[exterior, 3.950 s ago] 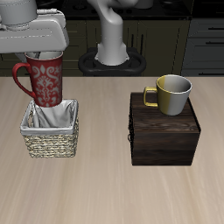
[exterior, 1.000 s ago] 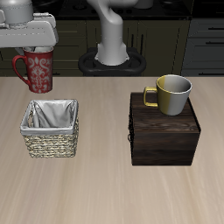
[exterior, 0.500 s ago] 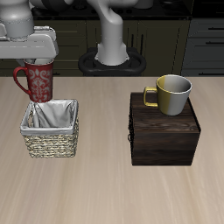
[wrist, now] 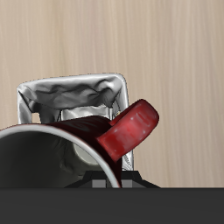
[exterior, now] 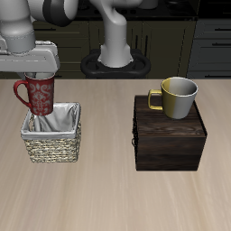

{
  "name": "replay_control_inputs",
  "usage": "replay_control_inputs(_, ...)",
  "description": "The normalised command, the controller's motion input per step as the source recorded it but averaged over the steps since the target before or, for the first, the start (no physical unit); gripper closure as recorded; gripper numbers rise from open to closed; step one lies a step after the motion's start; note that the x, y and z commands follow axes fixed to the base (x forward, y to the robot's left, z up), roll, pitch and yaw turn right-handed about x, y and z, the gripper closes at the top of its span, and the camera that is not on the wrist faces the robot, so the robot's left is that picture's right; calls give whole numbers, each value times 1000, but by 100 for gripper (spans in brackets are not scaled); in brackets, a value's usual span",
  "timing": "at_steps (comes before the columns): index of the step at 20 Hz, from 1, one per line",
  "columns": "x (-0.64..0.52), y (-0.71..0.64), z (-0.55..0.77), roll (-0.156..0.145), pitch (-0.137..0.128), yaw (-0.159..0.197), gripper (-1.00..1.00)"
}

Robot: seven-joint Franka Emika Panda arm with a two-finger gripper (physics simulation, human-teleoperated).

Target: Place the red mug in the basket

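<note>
The red mug (exterior: 38,94) hangs upright in the air, its base just over the back rim of the basket (exterior: 51,144), not yet inside; its handle (wrist: 129,129) sticks out to one side; the wrist view shows the grey-lined hollow of the basket directly beneath the mug's body. The claw (exterior: 38,70) is clenched on the mug's rim from above, carrying it. The basket sits on the bench (exterior: 117,198) toward one side edge, well apart from the dark wooden box (exterior: 169,133) bearing the yellow-handled grey mug (exterior: 175,97). The step in hand looks like the lowering; the next move probably calls for centring the mug over the lining, nudged toward the front edge, then descending and releasing.
</note>
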Motion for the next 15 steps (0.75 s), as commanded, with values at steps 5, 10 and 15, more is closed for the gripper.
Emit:
replay_control_inputs(5,104,55,-335,2,44,-2,100)
replay_control_inputs(10,115,65,-314,0,47,4,100)
replay_control_inputs(15,88,97,-285,-19,42,-6,-100)
